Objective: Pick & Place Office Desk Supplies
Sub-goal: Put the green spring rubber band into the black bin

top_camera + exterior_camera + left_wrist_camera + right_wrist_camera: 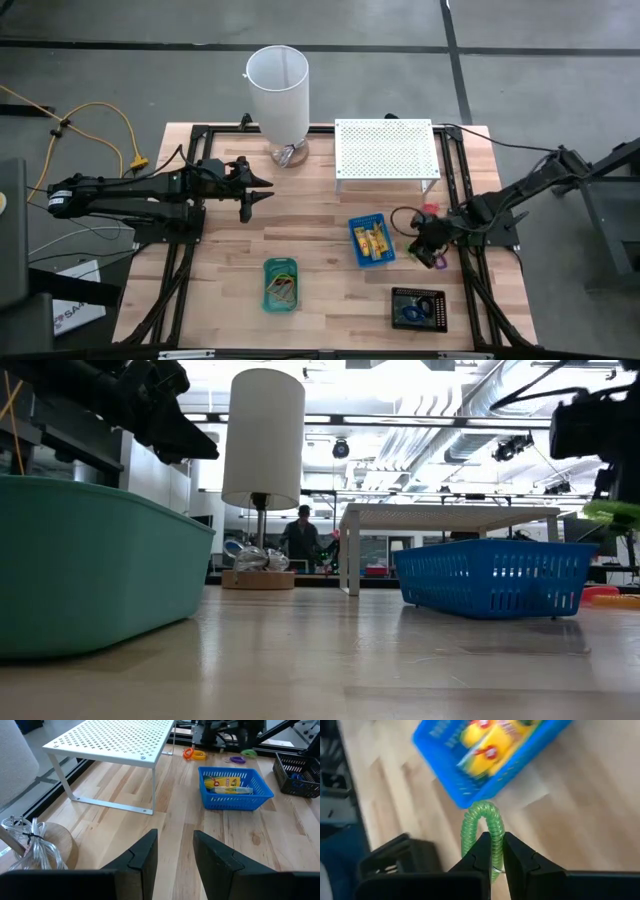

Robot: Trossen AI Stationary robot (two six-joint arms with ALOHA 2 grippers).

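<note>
lab hall (ceiling ducts)

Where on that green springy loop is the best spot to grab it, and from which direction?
Best on one side of the arch, across the thin strand, coming from above. The green coiled loop is a narrow band with an open middle, so a pinch on a single strand gets a firm hold. That is how the right gripper has it: jaws shut on the strand, the loop standing clear near the blue tray.
</note>
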